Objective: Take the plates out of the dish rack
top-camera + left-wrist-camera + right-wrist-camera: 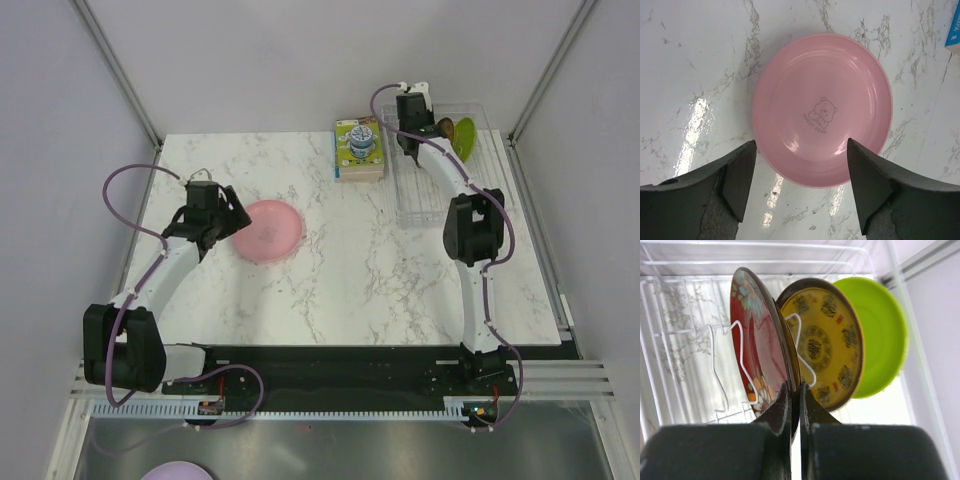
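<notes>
Over on the left, the left gripper [801,142] hangs above the marble table [380,290] with its jaws spread wide and nothing between them, released completely. Right under it lies the pink plate [822,107], flat on the tabletop with its face up, and the wrist view picks out a little bear printed in the middle. The two dark fingers [740,175] frame the plate's near edge without touching it. Moving across, a green-yellow printed box [358,148] sits at the back of the table, just beside the left end of the dish rack [425,208], the clear one that runs along the right side. The right arm reaches into the rack's far end, and the right gripper [795,390] is clenched there, fingers squeezed almost together on the lower rim of the red plate [757,340]. That plate stands on edge among the white wire bars, its flowered face turned left. Tight behind it stands the yellow plate [825,340], patterned and dark-rimmed, its left edge overlapping the red one's back. Furthest right is the lime green plate [880,335], upright too, partly hidden by the yellow one, close to the rack's end wall.
</notes>
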`<state>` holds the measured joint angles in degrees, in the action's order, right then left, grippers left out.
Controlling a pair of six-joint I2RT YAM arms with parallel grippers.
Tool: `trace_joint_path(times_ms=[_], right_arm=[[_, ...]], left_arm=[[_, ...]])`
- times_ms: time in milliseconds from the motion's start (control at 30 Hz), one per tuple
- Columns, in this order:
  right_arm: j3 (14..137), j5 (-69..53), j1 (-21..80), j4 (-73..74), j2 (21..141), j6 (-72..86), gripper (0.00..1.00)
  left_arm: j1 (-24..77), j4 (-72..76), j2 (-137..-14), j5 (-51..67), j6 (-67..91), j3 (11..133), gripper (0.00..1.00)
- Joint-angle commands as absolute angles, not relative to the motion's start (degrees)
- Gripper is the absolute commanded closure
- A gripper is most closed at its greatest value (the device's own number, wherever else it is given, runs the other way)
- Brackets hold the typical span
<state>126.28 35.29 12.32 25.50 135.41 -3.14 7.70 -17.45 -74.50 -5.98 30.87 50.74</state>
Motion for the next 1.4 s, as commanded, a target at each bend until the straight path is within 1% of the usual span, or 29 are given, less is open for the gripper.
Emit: trace_joint_path(times_ms=[0,67,167,267,367,400,467,533,633,667,800,967,1000,1167,1367], right_arm=[[126.3,54.48,15.99,14.6,127.97,-12.3,1.0],[125.69,57.03,16.78,13.1,127.1,-13.35,1.0],[120.52,58.18,16.96,11.25,122.71,-12.92,1.0],[116.91,55.47,17.05,11.33,116.91,-12.04,1.0],[114.36,51.78,17.31,14.85,110.76,-9.41,1.0],[114.17,50.11,17.58,18.16,108.04,-8.27,1.0],[113.73,43.71,17.75,22.04,105.57,-3.62,1.0],[112.86,33.89,17.84,27.67,101.88,1.89,1.0],[106.54,23.85,18.54,29.18,95.9,8.58,1.0],[102.87,17.73,18.72,28.83,94.5,10.18,1.0],[94.24,5.91,19.6,24.37,88.26,17.3,1.0],[82.21,-2.97,21.62,16.63,83.85,25.04,1.0],[80.61,-4.9,21.88,13.83,82.54,27.57,1.0],[70.95,-8.61,24.78,7.04,79.9,33.21,1.0],[65.05,-12.74,27.42,-1.13,78.4,39.02,1.0]], left_arm=[[8.09,-16.61,-72.86,-5.98,29.0,52.73,0.21],[8.09,-16.79,-72.25,-5.54,28.74,52.73,0.21],[8.17,-16.7,-71.37,-4.84,28.39,52.56,0.19],[8.26,-16.61,-70.75,-3.52,28.04,52.82,0.17],[8.35,-15.47,-69.79,-1.59,28.12,52.65,0.16],[8.44,-14.95,-69.52,-0.36,28.12,52.39,0.15],[8.44,-12.67,-69.17,2.54,28.21,52.03,0.14],[8.44,-8.47,-68.65,8.07,28.56,50.72,0.13],[8.53,-3.53,-68.38,15.28,29.7,48.52,0.14],[8.61,-0.99,-68.38,16.77,30.06,48.08,0.14],[9.05,4.21,-69.26,22.92,32.07,46.32,0.15],[9.67,12.03,-69.96,27.24,36.03,42.99,0.15],[9.84,15.43,-69.96,28.73,37.6,41.59,0.15],[10.81,21.88,-70.22,29.97,41.48,38.67,0.15],[12.39,26.27,-72.24,29.62,43.76,36.57,0.15]])
